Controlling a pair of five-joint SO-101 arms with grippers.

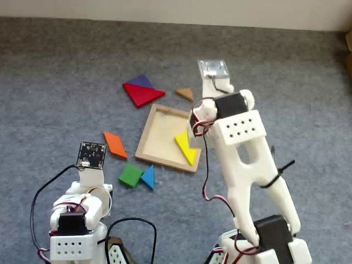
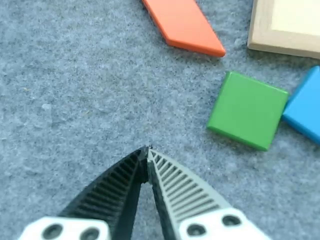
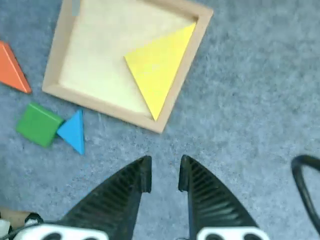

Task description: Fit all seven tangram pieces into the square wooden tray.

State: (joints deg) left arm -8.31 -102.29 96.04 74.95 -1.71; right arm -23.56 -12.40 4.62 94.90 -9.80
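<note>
Yellow triangle in square wooden tray, long edge along rim (seemingly flush). Left gripper closed, right gripper parted.

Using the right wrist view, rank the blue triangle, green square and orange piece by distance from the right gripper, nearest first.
1. Blue triangle, just outside the tray.
2. Green square, beside the blue triangle.
3. Orange piece, beyond the square.

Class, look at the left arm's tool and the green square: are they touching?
Apart. The left wrist view shows bare carpet between the shut left tool and the green square.
</note>
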